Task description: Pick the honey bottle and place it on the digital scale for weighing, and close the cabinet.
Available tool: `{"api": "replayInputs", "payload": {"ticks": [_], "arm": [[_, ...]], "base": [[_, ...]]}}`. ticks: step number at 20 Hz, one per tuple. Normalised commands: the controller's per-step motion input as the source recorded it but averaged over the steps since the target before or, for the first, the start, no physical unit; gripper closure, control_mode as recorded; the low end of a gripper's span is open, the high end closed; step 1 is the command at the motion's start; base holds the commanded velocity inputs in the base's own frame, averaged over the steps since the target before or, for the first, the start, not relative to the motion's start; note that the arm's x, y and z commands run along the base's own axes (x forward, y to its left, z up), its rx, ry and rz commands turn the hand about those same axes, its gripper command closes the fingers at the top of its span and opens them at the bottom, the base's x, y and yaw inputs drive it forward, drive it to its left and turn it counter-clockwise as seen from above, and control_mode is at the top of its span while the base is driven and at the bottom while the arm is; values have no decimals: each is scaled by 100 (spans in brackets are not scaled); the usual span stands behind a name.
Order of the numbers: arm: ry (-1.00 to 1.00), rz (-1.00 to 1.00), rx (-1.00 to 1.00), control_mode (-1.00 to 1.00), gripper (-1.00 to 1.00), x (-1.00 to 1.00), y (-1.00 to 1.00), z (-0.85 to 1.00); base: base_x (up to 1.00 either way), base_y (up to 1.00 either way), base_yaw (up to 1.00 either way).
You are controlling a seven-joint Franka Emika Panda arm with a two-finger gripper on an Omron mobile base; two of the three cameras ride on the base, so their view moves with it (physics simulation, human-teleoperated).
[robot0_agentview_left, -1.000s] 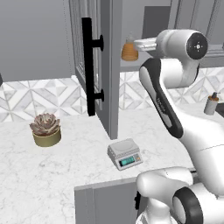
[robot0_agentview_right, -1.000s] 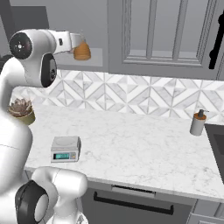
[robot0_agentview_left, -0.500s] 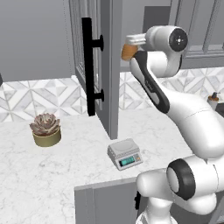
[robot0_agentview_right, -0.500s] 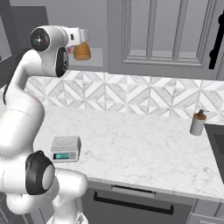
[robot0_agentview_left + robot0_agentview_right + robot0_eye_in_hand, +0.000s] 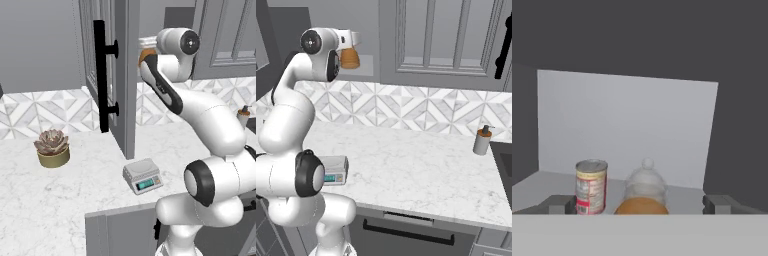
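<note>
My two-finger gripper (image 5: pixel 641 205) stood at the open shelf of the grey glass-doored wall cabinet (image 5: pixel 111 75), having swung in toward it over the last second. The squat amber honey bottle with its pale cap (image 5: pixel 643 194) lay between my widely spread fingers (image 5: pixel 559 204), not yet clamped, beside a red-labelled tin can (image 5: pixel 591 186). Grasping came next, I judged. The small light-grey digital scale (image 5: pixel 143 175) waited on the white marble counter (image 5: pixel 60 195) below.
</note>
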Motion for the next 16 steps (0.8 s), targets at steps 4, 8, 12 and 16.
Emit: {"api": "replayInputs", "payload": {"ticks": [4,8,12,16], "arm": [[4,0,3,-100,-100,4,0,-26],[5,0,0,-100,-100,22,0,-27],[0,0,0,-100,-100,33,1,-2],[0,0,0,-100,-100,42,0,0]], "base": [[0,0,0],[0,0,0],[0,0,0],[0,0,0]]}}
